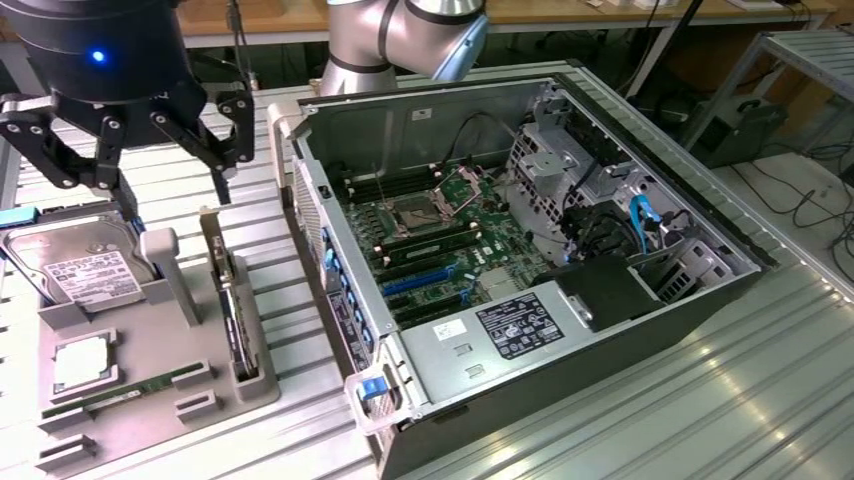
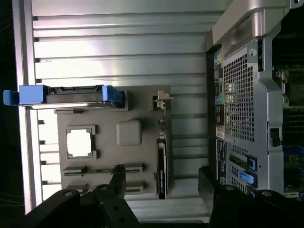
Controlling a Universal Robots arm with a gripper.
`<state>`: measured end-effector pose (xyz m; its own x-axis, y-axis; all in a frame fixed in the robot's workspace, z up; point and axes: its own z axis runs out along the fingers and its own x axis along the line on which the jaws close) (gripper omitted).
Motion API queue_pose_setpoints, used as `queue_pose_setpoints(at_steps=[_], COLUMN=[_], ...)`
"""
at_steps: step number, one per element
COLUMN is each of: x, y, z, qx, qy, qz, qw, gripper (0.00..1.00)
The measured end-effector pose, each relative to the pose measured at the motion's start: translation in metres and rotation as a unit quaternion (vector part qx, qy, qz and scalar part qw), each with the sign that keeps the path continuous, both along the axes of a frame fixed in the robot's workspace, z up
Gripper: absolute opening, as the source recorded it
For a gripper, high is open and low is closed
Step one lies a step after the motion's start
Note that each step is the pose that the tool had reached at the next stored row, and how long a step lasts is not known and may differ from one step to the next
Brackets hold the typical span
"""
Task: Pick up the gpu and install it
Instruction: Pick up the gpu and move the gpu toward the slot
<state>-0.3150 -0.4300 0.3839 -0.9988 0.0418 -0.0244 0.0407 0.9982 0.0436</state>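
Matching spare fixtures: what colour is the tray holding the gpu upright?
Plain grey; the tray shows best in the exterior view.

The gpu [image 1: 235, 300] upright in the holder [image 1: 127, 340], between hard drive [image 1: 74, 265] and computer case [image 1: 454, 350], end effector [image 1: 174, 185] above.

An open case [image 1: 427, 95] lies on its side on the ribbed metal worktop [image 1: 667, 400]; inside it are a green motherboard [image 1: 447, 240] with a bare socket [image 1: 407, 215], blue cables [image 1: 641, 225] and a labelled power supply [image 1: 514, 325]; beside the case, at the exterior view's left, a grey tray [image 1: 147, 340] holds a hard drive [image 1: 74, 265] standing on edge, a flat processor [image 1: 83, 362] and a RAM stick [image 1: 120, 393].
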Motion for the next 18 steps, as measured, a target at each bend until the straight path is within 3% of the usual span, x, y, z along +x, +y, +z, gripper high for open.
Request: queue_pose_setpoints(at_steps=[2,6,18], x=[0.000,0.000,0.000], y=[-0.0020,-0.0107,-0.0117], z=[-0.0036,-0.0104,-0.0170], qx=[-0.0001,0.0000,-0.0020], qy=[0.0004,0.0017,0.0022], qz=[0.000,0.004,0.014], qw=[1.0000,1.0000,0.9999], gripper=[0.72,0.72,0.72])
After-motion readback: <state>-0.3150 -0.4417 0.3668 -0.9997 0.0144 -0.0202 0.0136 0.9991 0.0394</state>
